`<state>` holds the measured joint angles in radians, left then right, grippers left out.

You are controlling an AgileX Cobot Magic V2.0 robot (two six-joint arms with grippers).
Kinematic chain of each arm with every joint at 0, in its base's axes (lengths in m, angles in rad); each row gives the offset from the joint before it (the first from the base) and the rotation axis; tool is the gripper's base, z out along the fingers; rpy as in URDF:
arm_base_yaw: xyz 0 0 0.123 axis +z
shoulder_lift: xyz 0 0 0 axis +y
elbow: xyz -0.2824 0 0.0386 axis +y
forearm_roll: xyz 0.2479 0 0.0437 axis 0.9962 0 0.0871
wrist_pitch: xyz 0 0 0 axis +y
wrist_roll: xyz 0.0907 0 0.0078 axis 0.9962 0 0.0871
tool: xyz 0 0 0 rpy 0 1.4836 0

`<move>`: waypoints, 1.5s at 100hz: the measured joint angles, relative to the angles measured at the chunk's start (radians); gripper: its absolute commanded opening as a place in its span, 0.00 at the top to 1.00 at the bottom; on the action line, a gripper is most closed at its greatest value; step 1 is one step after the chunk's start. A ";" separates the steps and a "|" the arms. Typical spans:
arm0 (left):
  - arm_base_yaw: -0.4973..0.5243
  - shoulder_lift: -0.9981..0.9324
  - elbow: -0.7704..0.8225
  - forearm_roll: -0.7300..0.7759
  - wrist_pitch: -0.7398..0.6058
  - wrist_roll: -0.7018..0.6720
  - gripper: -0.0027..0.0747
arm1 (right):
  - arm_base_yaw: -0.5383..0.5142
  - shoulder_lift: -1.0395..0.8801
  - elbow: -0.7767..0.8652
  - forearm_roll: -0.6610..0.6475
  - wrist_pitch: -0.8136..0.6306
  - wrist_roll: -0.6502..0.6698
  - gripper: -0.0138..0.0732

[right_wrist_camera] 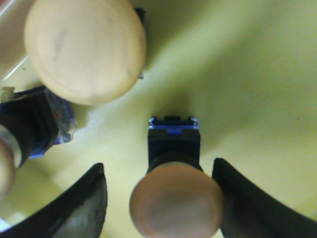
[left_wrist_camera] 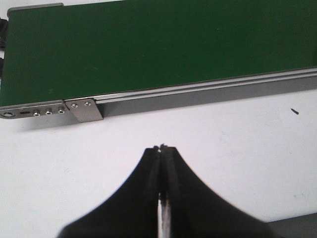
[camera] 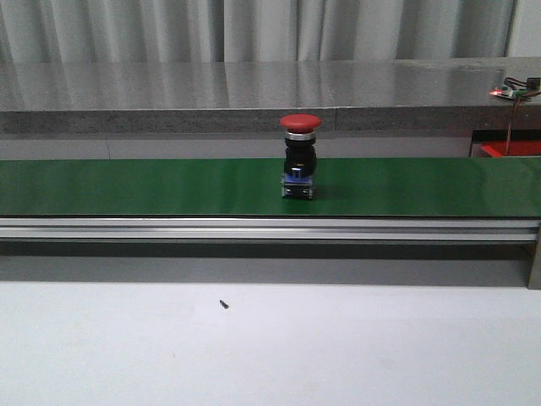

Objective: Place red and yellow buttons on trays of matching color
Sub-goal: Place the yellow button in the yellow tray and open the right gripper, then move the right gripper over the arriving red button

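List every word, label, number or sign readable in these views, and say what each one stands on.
No readable text in any view.
Red mushroom-head push button on the green conveyor belt: no marking visible.
Small circuit board with a red light at the far right: too small to read.
Pale-capped push buttons on the yellow tray, one between the open right tool fingers: blurred, no lettering seen.
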<state>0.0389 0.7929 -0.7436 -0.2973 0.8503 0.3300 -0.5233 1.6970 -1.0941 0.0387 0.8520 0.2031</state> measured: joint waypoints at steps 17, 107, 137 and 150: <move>0.000 0.000 0.000 0.000 0.000 0.000 0.99 | 0.000 -0.075 0.000 -0.019 0.007 0.000 0.30; 0.000 0.000 0.000 0.000 0.009 0.000 0.99 | 0.458 -0.328 -0.019 -0.022 0.128 -0.038 0.31; 0.000 0.000 0.000 0.000 0.015 0.000 0.99 | 0.583 -0.316 -0.174 0.016 0.198 -0.038 0.27; 0.000 0.000 0.000 0.000 0.017 0.000 0.99 | 0.601 -0.281 -0.234 0.018 0.214 -0.038 0.09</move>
<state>0.0389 0.7929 -0.7436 -0.2973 0.8675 0.3300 0.0778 1.4163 -1.3281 0.0565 1.0665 0.1646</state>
